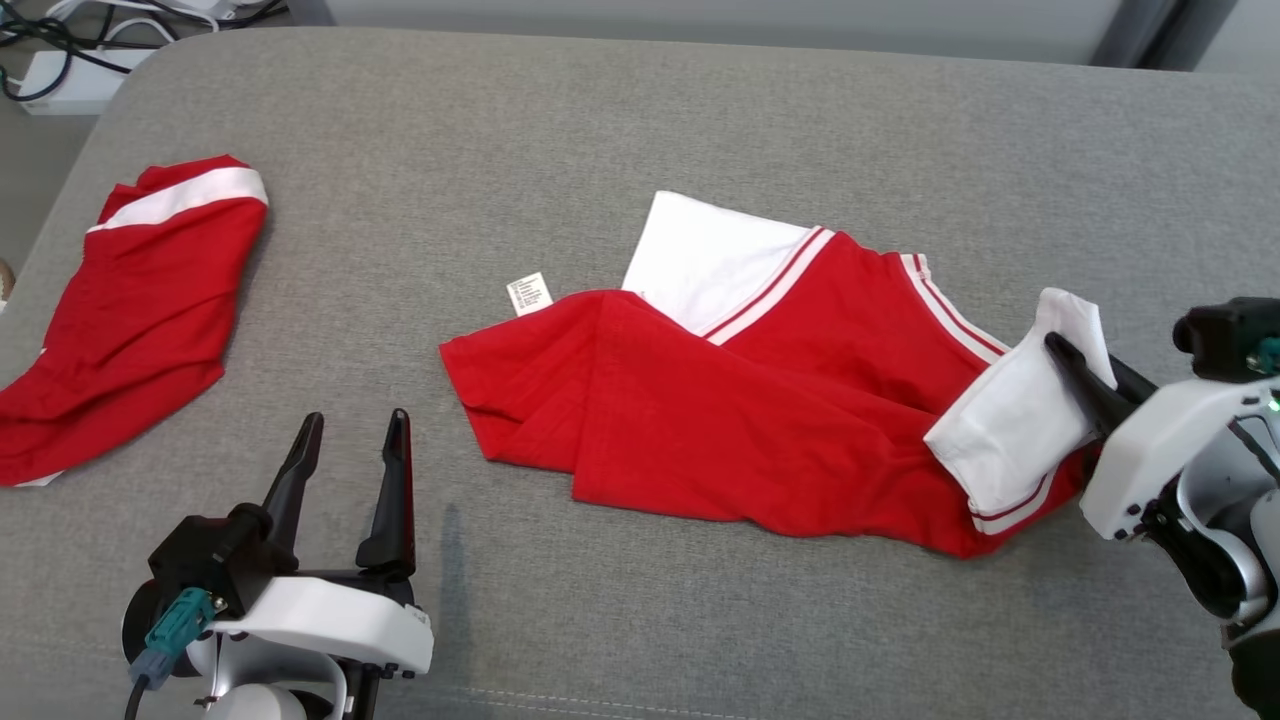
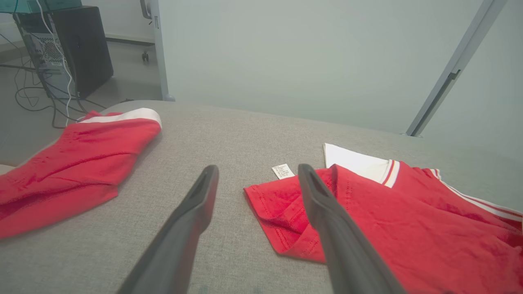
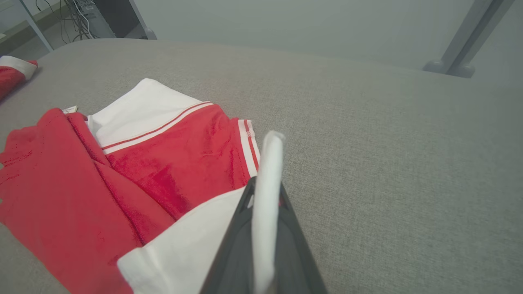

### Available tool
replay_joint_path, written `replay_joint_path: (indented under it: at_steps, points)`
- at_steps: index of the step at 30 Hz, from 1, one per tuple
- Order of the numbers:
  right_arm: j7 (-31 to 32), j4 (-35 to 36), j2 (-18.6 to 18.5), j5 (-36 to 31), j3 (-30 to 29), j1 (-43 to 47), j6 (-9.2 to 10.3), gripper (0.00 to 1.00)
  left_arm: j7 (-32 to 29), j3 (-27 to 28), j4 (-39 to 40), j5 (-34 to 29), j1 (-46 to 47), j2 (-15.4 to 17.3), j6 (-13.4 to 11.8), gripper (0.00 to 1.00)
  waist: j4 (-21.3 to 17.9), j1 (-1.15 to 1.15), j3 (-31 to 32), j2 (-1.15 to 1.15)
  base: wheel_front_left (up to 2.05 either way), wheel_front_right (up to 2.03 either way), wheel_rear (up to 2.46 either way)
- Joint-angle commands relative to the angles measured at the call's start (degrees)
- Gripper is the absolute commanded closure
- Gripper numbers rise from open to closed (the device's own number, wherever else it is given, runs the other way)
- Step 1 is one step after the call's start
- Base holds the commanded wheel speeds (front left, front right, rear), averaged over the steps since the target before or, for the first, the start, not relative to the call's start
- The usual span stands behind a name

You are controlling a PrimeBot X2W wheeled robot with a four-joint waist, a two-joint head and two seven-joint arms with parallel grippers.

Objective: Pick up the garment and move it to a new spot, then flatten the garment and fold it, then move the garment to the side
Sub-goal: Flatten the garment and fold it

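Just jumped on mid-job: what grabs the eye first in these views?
The red garment lies crumpled at the middle of the grey surface, with the right tool shut on its white sleeve at the right. A second red garment lies at the far left, and the left tool stands open and empty at lower left.

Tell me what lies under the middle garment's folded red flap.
A white panel with red stripes pokes out from under the flap of the garment. How far it runs beneath is hidden by the red cloth.
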State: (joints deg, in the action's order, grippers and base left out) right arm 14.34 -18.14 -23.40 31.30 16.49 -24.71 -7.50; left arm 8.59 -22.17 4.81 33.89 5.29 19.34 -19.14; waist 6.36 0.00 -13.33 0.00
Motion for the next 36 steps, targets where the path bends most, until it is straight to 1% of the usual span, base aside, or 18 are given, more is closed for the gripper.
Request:
replay_joint_path:
  at_steps: [1,3,4,8,9,11,13,14,15,16,20,22,25,28,31,34,35,36]
  points:
    - [-2.97,3.18,-0.78,0.39,-0.66,2.38,0.01,1.00,0.65,2.33,1.03,-0.13,2.81,1.46,0.40,0.00,-0.68,0.00,-0.09,0.00,0.00,0.00,0.00]
    - [-6.09,5.41,-0.15,2.02,-1.87,5.06,0.01,1.00,0.63,2.43,1.10,-0.15,2.93,1.67,0.37,0.00,-1.31,0.00,-0.21,0.00,0.00,0.00,0.00]
    - [-9.28,7.46,-0.49,2.50,-2.27,8.36,0.01,1.00,0.52,2.54,1.24,-0.19,3.05,1.95,0.32,0.00,-2.04,0.00,-0.34,0.00,0.00,0.00,0.00]
    - [-17.93,10.64,-2.33,3.35,0.00,14.51,0.01,1.00,0.01,2.72,1.51,-0.16,3.01,2.72,0.30,0.00,-3.83,0.00,-0.57,0.00,0.00,0.00,0.00]
    - [-17.93,10.64,-2.33,3.35,0.00,14.51,0.01,1.00,0.01,2.72,1.51,-0.16,3.01,2.72,0.30,0.00,-3.83,0.00,-0.57,0.00,0.00,0.00,0.00]
    - [-22.83,9.91,-2.59,4.42,0.09,16.60,0.01,1.00,-0.31,2.79,1.69,-0.07,2.87,3.10,0.31,0.00,-4.79,0.00,-0.60,0.00,0.00,0.00,0.00]
    - [-25.71,7.52,-2.54,5.67,0.05,18.15,0.01,1.00,-0.65,2.86,1.88,-0.03,2.69,3.54,0.30,0.00,-5.68,0.00,-0.55,0.00,0.00,0.00,0.00]
    - [-26.72,6.20,-2.40,5.90,-0.25,18.50,0.01,0.84,-0.78,2.90,1.97,0.01,2.59,3.70,0.27,0.00,-6.06,0.00,-0.44,0.00,0.00,0.00,0.00]
    - [-27.48,5.14,-1.94,6.76,-0.32,18.84,0.01,0.28,-0.92,2.95,2.09,0.08,2.48,3.84,0.23,0.00,-6.41,0.00,-0.38,0.00,0.00,0.00,0.00]
    - [-27.98,3.83,-1.46,7.67,-0.75,19.16,0.01,0.00,-1.08,2.98,2.19,0.07,2.40,3.99,0.13,0.00,-6.76,0.00,-0.30,0.00,0.00,0.00,0.00]
    - [-29.13,0.43,-0.35,9.27,-2.56,19.83,0.01,0.00,-1.92,2.71,2.57,0.22,2.32,4.25,0.03,0.00,-7.49,0.00,0.01,0.00,0.00,0.00,0.00]
    - [-29.27,-0.02,0.45,10.14,-4.71,20.44,0.01,0.00,-2.28,2.63,2.73,0.30,2.26,4.34,-0.12,0.00,-7.64,0.00,0.32,0.00,0.00,0.00,0.00]
    - [-29.31,2.46,2.55,9.31,-10.87,22.29,0.01,0.00,-2.52,2.81,3.08,0.36,1.93,4.59,-0.49,0.00,-7.76,0.00,1.10,0.00,0.00,0.00,0.00]
    - [-29.32,7.24,4.37,7.41,-16.33,24.61,0.01,0.00,-2.60,3.24,3.63,0.55,1.31,4.82,-1.01,0.00,-7.80,0.00,2.09,0.00,0.00,0.00,0.00]
    - [-29.33,11.70,5.26,3.77,-19.56,25.68,0.01,0.00,-2.81,3.59,4.16,0.67,0.61,5.12,-1.57,0.00,-7.86,0.00,3.11,0.00,0.00,0.00,0.00]
    - [-29.33,14.69,6.80,-1.19,-21.86,24.45,0.01,0.00,-2.86,3.76,4.49,0.77,0.03,5.29,-1.91,0.00,-7.77,0.00,4.34,0.00,0.00,0.00,0.00]
    - [-29.33,16.26,7.98,-4.95,-22.00,23.06,0.01,0.00,-2.89,3.71,4.64,0.81,-0.20,5.36,-1.96,0.00,-7.48,0.00,5.08,0.00,0.00,0.00,0.00]
    - [-29.33,16.98,8.66,-6.68,-21.69,22.34,0.01,0.00,-2.94,3.59,4.63,0.71,-0.28,5.46,-1.96,0.00,-7.31,0.00,5.50,0.00,0.00,0.00,0.00]
